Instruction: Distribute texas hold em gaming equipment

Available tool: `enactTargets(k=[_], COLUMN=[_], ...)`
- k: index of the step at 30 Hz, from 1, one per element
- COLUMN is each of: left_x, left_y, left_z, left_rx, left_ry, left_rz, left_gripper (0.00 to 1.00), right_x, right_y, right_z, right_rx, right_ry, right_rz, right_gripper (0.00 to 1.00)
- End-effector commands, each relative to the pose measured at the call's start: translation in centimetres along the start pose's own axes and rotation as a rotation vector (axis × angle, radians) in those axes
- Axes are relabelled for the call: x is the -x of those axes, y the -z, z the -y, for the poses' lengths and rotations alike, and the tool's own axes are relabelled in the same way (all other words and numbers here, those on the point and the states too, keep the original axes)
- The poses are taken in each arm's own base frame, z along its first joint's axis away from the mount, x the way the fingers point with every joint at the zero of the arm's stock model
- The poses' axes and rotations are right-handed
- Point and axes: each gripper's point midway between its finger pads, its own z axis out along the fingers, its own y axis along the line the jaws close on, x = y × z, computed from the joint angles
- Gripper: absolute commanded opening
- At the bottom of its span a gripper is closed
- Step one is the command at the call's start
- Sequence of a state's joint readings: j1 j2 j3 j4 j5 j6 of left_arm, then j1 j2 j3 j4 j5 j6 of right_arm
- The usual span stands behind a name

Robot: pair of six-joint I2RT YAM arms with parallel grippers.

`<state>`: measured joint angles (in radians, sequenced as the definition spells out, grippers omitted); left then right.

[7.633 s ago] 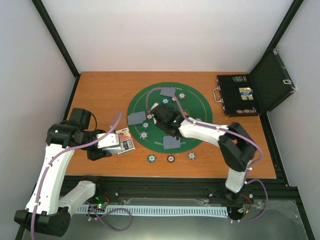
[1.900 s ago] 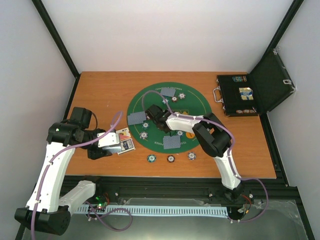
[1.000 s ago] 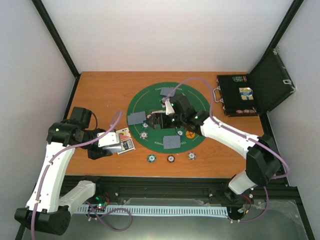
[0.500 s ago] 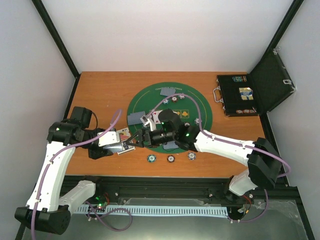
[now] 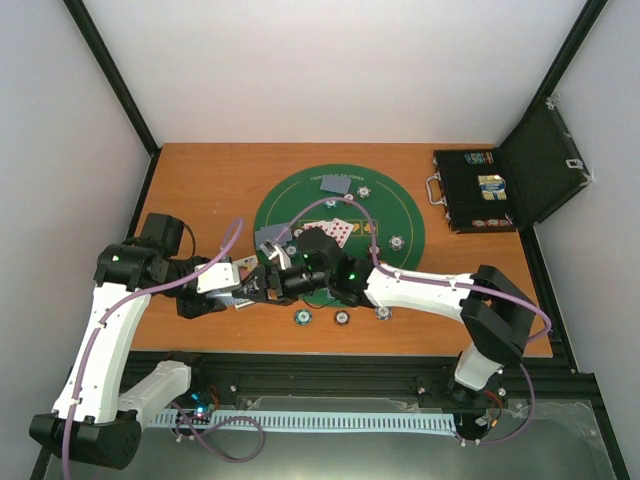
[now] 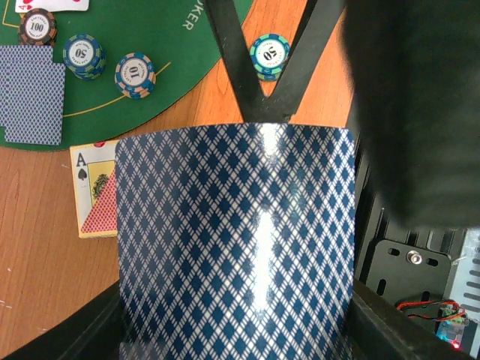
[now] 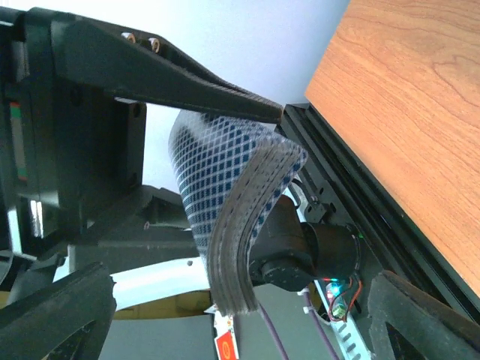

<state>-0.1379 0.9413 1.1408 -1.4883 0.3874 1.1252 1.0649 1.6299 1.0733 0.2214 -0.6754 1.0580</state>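
Note:
My left gripper (image 5: 226,286) is shut on a bowed deck of blue-backed cards (image 6: 236,240), which also shows edge-on in the right wrist view (image 7: 236,225). My right gripper (image 5: 258,284) is open, its tips at the deck's far edge. Face-down cards (image 5: 337,184) (image 5: 272,233) and face-up red cards (image 5: 341,230) lie on the green mat (image 5: 400,215). Chips (image 5: 362,190) (image 5: 398,243) sit on the mat, and three chips (image 5: 342,318) sit on the wood in front of it. An ace (image 6: 91,176) lies face up beside the deck. The discs and triangle marker are hidden.
The black hinged case (image 5: 478,190) stands open at the back right. The right arm (image 5: 420,288) stretches across the mat's near edge. Black frame rails (image 5: 350,372) run along the table's near edge, and white walls close in the back and sides.
The right arm swung left from over the mat's middle to the deck in my left gripper, uncovering face-up cards on the mat. The left arm has stayed put.

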Motion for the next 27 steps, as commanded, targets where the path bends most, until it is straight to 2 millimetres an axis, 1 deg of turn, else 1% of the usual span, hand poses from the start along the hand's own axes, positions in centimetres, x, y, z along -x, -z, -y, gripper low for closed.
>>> enactTargets(k=[1,10,13,15,16,20,23,27], left_x=[1.0,1.1,1.0,1.1,1.2,1.2,1.3,1.4], left_y=[0.8,0.9,0.9,0.9,1.1,1.2,1.3,1.5], left_z=[-0.3,-0.2,-0.2,-0.2,-0.4,-0.4,-0.4,-0.5], left_rx=[0.026,0.025,0.026,0.026,0.030,0.033,0.033,0.040], left_ry=[-0.016,-0.019,-0.017,-0.018,-0.021,-0.023,-0.024,-0.027], left_rz=[0.040,0.043,0.044,0.043,0.044,0.043,0.045,0.047], left_gripper=[0.06,0.06,0.06,0.06,0.06,0.06,0.06,0.06], right_x=[0.9,1.6,1.7,1.5,1.2,1.0,1.1,1.2], right_y=[-1.1,-3.2,-3.9,-4.3,-4.3,-3.2,-2.1,-1.0], right_z=[-2.1,-1.4,-0.9,0.1,1.7,4.6,5.8,6.9], right_rx=[0.084,0.144,0.156,0.142,0.116,0.068,0.036,-0.017], right_ry=[0.016,-0.034,-0.046,-0.065,-0.093,-0.144,-0.157,-0.160], right_rz=[0.012,-0.001,-0.007,-0.011,-0.014,0.004,0.022,0.032], right_gripper=[0.91,0.86,0.85,0.84,0.80,0.75,0.72,0.64])
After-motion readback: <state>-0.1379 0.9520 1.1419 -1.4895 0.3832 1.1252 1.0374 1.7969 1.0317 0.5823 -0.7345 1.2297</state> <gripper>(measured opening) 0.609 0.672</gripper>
